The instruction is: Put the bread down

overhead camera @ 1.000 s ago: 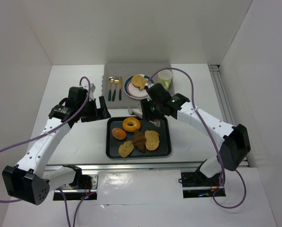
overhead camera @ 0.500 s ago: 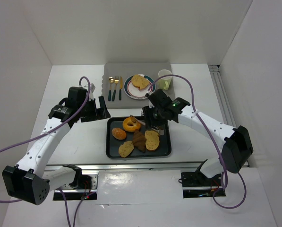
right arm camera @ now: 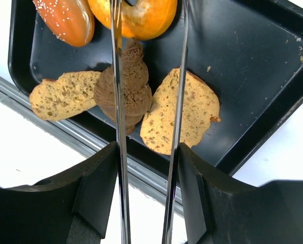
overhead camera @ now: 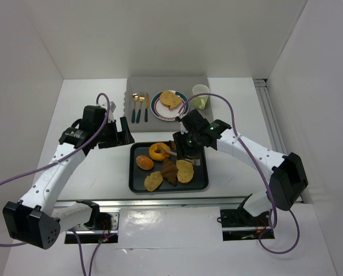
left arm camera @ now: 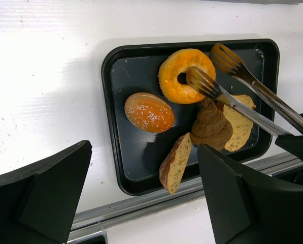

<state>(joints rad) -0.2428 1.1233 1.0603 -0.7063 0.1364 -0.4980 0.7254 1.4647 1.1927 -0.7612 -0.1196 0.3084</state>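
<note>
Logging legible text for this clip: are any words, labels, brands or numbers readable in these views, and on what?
None can be read.
The tray, plate, cup and tongs show no print in any view.
The right arm bears only a small green light, with no lettering that shows.

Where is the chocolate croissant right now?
Top view: the croissant lies on the tray, between the left slice and right slice, just below the donut.

Tray (overhead camera: 199,173): tongs (overhead camera: 169,152) over donut (overhead camera: 155,153); bread (overhead camera: 171,98) on plate (overhead camera: 155,108).
</note>
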